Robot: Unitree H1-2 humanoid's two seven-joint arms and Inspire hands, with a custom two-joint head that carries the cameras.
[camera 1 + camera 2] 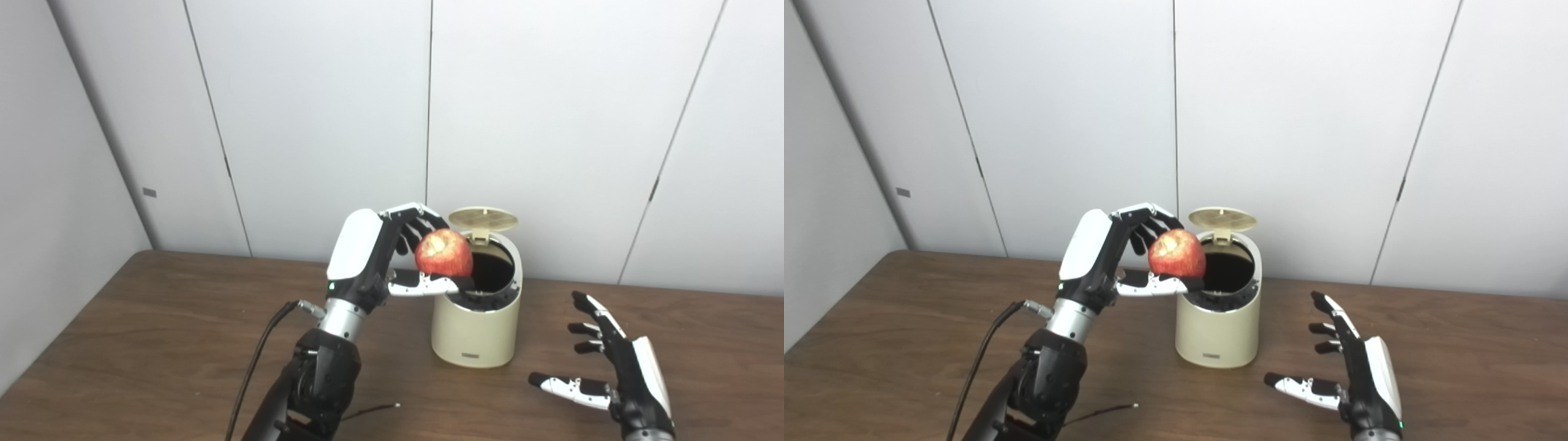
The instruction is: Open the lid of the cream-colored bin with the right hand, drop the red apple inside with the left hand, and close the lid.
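The cream-colored bin [474, 334] stands on the brown table, its round lid [482, 217] tipped up at the back and its dark opening [492, 271] showing. My left hand [380, 251] is shut on the red apple [444, 253] and holds it over the bin's left rim, just above the opening. My right hand [603, 367] is open and empty, hovering low over the table to the right of the bin, apart from it. The apple [1176, 253] and the bin [1217, 334] also show in the right eye view.
The brown wooden table [153, 343] runs to a pale panelled wall [318, 122] close behind the bin. A black cable [257, 361] hangs from my left wrist and a thin wire end [373, 409] lies on the table near the left arm.
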